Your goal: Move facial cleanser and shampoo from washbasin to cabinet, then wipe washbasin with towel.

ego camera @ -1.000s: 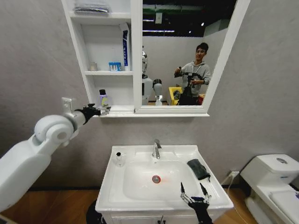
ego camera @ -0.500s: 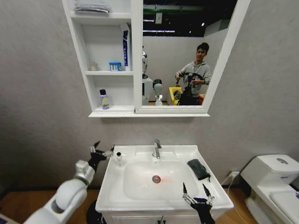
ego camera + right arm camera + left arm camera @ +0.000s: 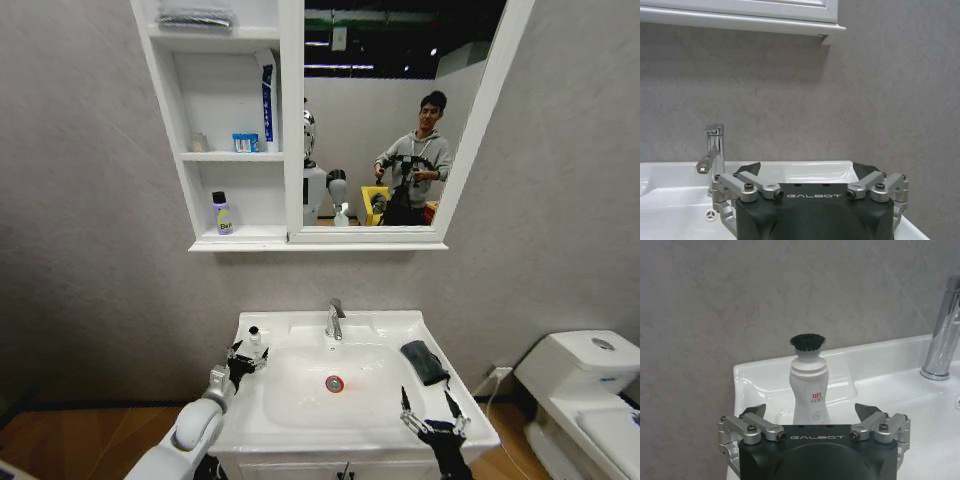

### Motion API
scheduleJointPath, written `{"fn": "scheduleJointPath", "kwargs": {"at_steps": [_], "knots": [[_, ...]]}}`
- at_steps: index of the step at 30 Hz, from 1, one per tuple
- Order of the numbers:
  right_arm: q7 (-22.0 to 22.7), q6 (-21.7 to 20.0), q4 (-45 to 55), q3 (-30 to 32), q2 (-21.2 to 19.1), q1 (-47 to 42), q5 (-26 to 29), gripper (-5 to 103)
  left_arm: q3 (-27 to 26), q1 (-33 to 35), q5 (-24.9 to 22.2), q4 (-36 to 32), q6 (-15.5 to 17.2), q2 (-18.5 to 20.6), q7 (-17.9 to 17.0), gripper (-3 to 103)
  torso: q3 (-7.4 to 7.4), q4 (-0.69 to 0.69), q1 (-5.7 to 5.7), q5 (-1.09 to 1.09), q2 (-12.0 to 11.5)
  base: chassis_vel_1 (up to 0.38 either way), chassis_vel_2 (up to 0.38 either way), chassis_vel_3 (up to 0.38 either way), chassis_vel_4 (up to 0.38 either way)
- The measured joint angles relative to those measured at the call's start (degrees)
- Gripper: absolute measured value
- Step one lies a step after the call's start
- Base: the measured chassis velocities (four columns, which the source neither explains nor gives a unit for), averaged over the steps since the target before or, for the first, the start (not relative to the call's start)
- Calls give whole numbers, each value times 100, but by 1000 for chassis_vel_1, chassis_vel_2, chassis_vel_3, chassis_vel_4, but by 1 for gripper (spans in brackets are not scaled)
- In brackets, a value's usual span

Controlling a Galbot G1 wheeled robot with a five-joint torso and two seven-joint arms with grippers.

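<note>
The facial cleanser (image 3: 254,338), a small white bottle with a black brush top, stands on the back left corner of the washbasin (image 3: 300,425). My left gripper (image 3: 245,357) is open just in front of it. In the left wrist view the cleanser (image 3: 810,385) stands upright between the spread fingers of the gripper (image 3: 811,411), untouched. The shampoo (image 3: 221,213), black-capped with a yellow label, stands on the bottom shelf of the cabinet (image 3: 290,130). The dark towel (image 3: 425,361) lies on the basin's right rim. My right gripper (image 3: 432,415) hangs open over the front right rim, holding nothing (image 3: 807,169).
A chrome tap (image 3: 335,320) rises at the basin's back middle, right of the cleanser (image 3: 942,335). A white and blue tube (image 3: 268,100) and small items stand on the upper shelves. A white toilet (image 3: 590,380) is at the far right.
My left arm dropped from the cabinet's bottom shelf, where the shampoo stays, down to the basin's back left corner beside the cleanser. The right gripper barely moved.
</note>
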Motion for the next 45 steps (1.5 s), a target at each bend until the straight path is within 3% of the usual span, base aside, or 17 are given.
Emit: {"fn": "scheduleJointPath", "kwargs": {"at_steps": [5,8,10,20,22,24,29,32,33,35,36,37,38,39,42,43,45], "knots": [[2,-8,-43,-24,3,15,-16,100,-37,-251,91,436,-102,-203,79,97,0,0,0,0,0,0,0,0,0],[2,-9,-99,-44,9,16,-46,100,-72,-400,127,663,-165,-280,100,84,0,-1,0,-1,0,0,0,0,0],[2,-8,-125,-43,13,21,-46,100,-84,-417,127,692,-185,-281,129,84,0,-1,0,0,0,0,0,0,0],[5,-28,-207,-56,13,179,-26,100,-133,-303,-17,478,-141,-187,211,41,0,0,0,-2,0,0,0,0,0],[7,-39,-208,-69,18,195,-26,100,-141,-272,-49,412,-128,-165,206,41,0,0,0,-1,0,0,0,0,0],[10,-48,-213,-88,31,204,-39,100,-164,-155,-149,154,-104,-76,170,32,0,0,0,-1,0,0,0,0,0],[11,-48,-225,-118,50,181,-66,100,-291,119,-288,-740,69,213,-82,30,0,1,-1,-2,0,0,0,0,0],[14,-48,-224,-166,59,172,-151,100,-474,222,-752,-2011,383,868,-388,30,-1,0,-1,-2,0,0,0,0,0],[14,-48,-224,-166,59,172,-151,100,-474,222,-752,-2011,383,868,-388,30,-1,0,-1,-2,0,0,0,0,0],[3,-29,-175,-201,62,90,-289,100,-655,100,-1500,-2781,799,1650,-765,30,0,1,-1,-3,0,0,0,0,0],[3,-29,-175,-201,62,90,-289,100,-655,100,-1500,-2781,799,1650,-765,30,0,1,-1,-3,0,0,0,0,0],[-3,-9,-167,-222,68,58,-332,100,-754,-39,-1935,-3085,1034,1990,-981,30,-1,1,-1,-1,0,0,0,0,0],[-10,12,-170,-256,81,24,-375,100,-862,-361,-2740,-3492,1476,2425,-1322,30,-1,1,-2,0,1,0,0,0,0],[-10,12,-170,-256,81,24,-375,100,-862,-361,-2740,-3492,1476,2425,-1322,30,-1,1,-2,0,1,0,0,0,0],[-13,67,-215,-321,123,-12,-469,100,-740,-1769,-4946,-3966,2397,3255,-1738,30,-1,0,-1,1,1,0,0,0,0],[-13,67,-215,-321,123,-12,-469,100,-740,-1769,-4946,-3966,2397,3255,-1738,30,-1,0,-1,1,1,0,0,0,0],[-18,116,-215,-349,119,-117,-516,100,-403,-3088,-6368,-3922,2864,3542,-2027,30,0,0,-1,-1,1,0,0,0,0]]}}
